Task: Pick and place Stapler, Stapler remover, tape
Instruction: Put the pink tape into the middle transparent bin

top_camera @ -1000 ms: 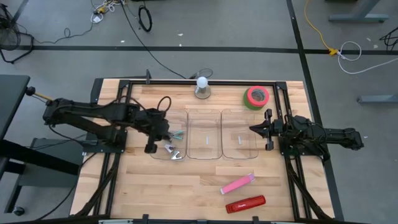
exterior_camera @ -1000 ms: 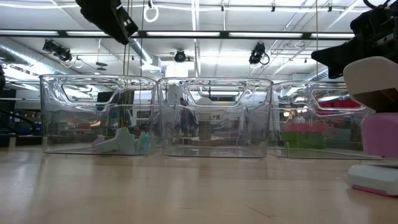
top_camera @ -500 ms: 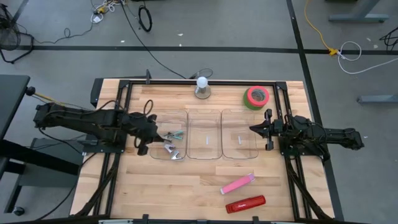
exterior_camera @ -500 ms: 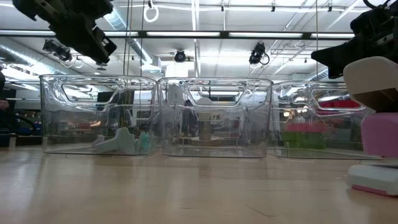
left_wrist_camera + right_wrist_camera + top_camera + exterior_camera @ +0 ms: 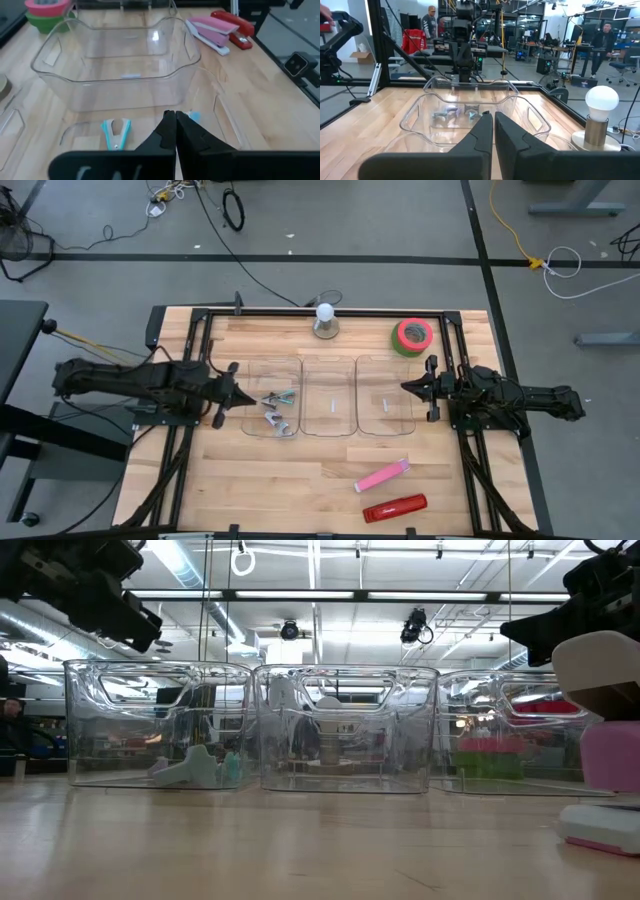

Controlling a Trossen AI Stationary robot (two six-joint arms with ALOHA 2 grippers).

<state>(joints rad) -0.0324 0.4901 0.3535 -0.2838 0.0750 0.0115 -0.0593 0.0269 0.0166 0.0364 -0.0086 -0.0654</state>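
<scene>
At the near edge of your desk (image 5: 250,480) lies the red stapler (image 5: 394,508), and just behind it the pink stapler (image 5: 381,475), tilted, the two close but apart; both sit well clear of the bins. Farther in, three clear bins stand in a row, touching side by side. In the left bin (image 5: 271,411) you have the teal stapler remover (image 5: 281,397) resting on the floor of the bin, with a silvery remover (image 5: 277,423) beside it nearer the front wall. The middle bin (image 5: 329,410) and the right bin (image 5: 385,409) show nothing inside from above. Your left pincer (image 5: 229,393) sits just outside the left bin's outer wall, raised above the desk, its fingers pressed together and holding nothing. Your right pincer (image 5: 409,388) waits at the outer wall of the right bin, its fingers likewise together and empty. Beyond the bins, near the far right corner, the red-pink tape lies flat on top of the green tape. Along the far edge, a white ball on a round grey base (image 5: 325,320) stands behind the middle bin.
</scene>
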